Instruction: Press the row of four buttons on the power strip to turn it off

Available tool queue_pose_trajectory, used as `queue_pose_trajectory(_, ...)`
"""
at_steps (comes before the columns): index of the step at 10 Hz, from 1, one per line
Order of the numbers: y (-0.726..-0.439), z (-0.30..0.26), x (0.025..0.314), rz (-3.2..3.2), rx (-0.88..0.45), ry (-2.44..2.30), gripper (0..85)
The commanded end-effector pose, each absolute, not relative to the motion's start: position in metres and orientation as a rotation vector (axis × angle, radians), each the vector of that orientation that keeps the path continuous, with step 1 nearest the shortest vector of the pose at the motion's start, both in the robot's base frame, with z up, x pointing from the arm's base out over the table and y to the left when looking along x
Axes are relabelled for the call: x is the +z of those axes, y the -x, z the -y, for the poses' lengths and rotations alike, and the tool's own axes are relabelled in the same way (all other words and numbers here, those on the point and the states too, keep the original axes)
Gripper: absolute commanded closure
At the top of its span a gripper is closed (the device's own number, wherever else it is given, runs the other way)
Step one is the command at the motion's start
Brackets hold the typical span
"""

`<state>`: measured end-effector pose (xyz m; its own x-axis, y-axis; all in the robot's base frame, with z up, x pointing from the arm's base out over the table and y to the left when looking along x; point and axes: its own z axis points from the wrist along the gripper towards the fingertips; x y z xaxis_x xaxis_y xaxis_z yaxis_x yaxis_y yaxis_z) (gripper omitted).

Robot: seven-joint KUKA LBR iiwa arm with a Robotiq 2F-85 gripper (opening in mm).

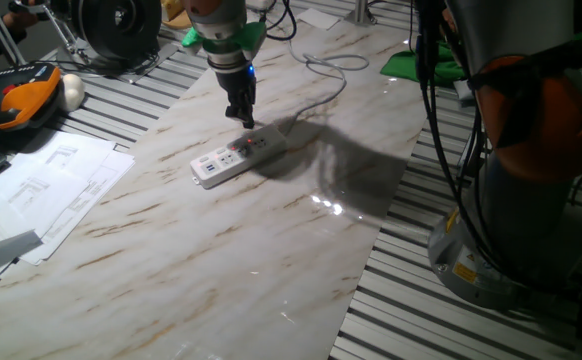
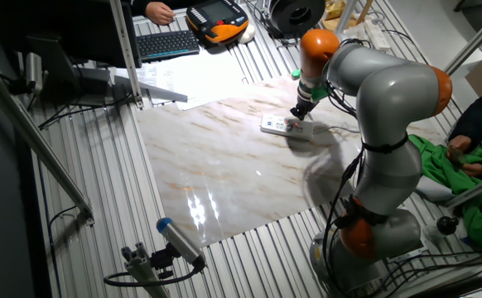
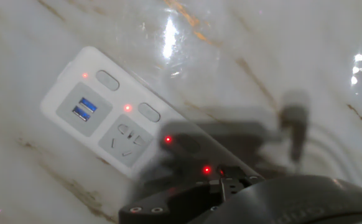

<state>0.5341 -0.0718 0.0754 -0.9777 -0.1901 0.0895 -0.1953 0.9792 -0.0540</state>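
Note:
The white power strip [image 1: 233, 157] lies slanted on the marble tabletop, also seen in the other fixed view [image 2: 286, 127]. Its pale cable [image 1: 323, 88] runs off toward the far side. In the hand view the power strip [image 3: 100, 115] shows a blue USB pair, one socket and oval buttons [image 3: 148, 112] in a line. A red light glows beside each of them. My gripper [image 1: 248, 122] points down over the strip's cable end, its fingers tapering to one dark tip with no gap. Up close, the gripper [image 3: 223, 184] hides the nearest button.
Loose papers [image 1: 46, 190] lie at the left edge of the marble slab [image 1: 271, 250]. An orange pendant [image 1: 16, 95] sits behind them. Green cloth [image 1: 421, 65] lies at the far right. Ribbed metal decking [image 1: 441, 320] surrounds the slab, and the arm's base [image 1: 531, 230] stands on the right.

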Motion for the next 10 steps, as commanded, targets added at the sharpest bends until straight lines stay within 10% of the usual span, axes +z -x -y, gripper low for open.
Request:
queue_pose_trajectory(1,-0.531,0.072,0.073,3.047,0.102,-0.299,85.0)
queue_pose_trajectory(10,-0.533,0.078,0.053,3.074,0.075,-0.325,85.0)
